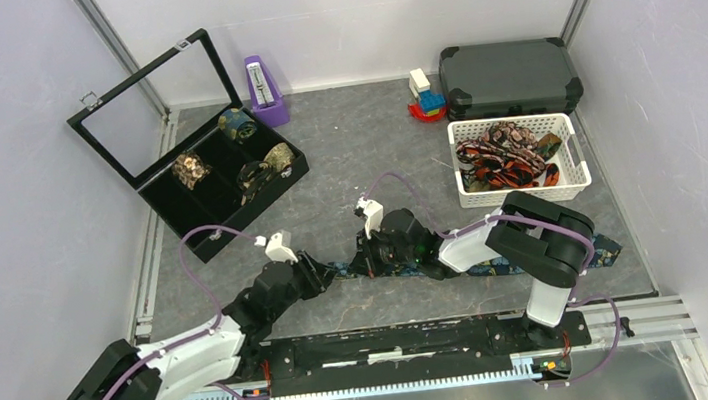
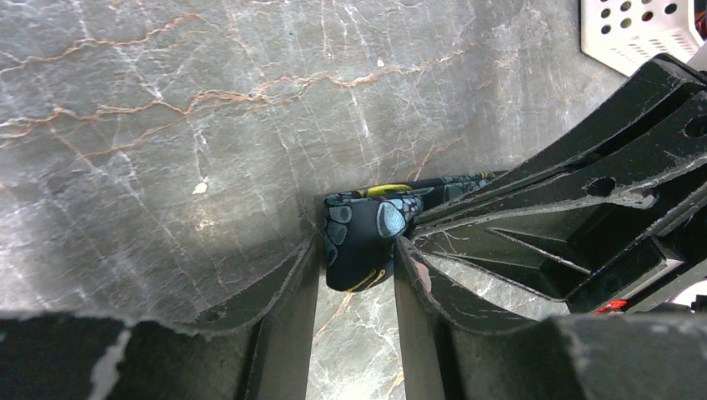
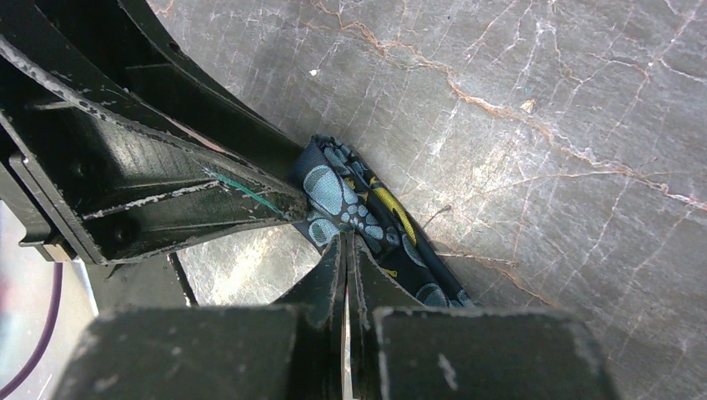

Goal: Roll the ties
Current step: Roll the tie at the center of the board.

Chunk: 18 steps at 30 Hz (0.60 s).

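From above, two arms are meeting over one grey marble-patterned mat. One long dark navy necktie with blue-and-gold paisley is lying flat on the mat near its front edge. Its long axis is running left to right, with one end showing past the right arm's base and the other reaching the middle. There the left gripper and the right gripper are facing each other tip to tip.

Four rolled ties are sitting in one black display box with a raised glass lid. One white perforated basket is holding tangled red-orange and brown loose ties (their number cannot be told). One purple metronome, one dark grey hard case and one small stack of coloured blocks are standing along the back.

In the left wrist view, the left gripper is straddling the navy necktie at its doubled-over end. Its fingers are closing from both sides but not yet pinching it. The strip is trailing off to the right.

In the right wrist view, the right gripper is showing its fingers pressed together, the tips resting against the folded navy necktie. Whether any cloth is caught between them cannot be told.
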### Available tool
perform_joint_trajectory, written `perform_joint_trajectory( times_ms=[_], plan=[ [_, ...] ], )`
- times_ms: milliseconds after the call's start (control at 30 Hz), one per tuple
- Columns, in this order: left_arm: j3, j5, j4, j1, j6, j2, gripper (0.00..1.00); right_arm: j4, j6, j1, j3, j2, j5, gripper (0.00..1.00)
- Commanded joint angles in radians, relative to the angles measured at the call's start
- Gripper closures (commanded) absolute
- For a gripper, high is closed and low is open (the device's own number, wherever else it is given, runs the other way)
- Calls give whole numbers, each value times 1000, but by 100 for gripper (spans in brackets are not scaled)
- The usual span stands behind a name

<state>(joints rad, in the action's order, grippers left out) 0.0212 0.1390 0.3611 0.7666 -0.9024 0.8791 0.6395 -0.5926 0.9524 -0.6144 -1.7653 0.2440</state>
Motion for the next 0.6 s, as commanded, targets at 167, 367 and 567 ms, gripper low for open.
perform_joint_trajectory(
  times_ms=[167,367,567],
  plan=[
    [-20,-48,152,-13,78,80,58,-107,44,-7,30,-34,-12,100],
    [-44,-61,221,-15,97,107,60,-109,44,-6,25,-39,-11,100],
    [-30,-84,281,-15,117,179,64,-113,45,-6,18,-42,-10,100]
  ],
)
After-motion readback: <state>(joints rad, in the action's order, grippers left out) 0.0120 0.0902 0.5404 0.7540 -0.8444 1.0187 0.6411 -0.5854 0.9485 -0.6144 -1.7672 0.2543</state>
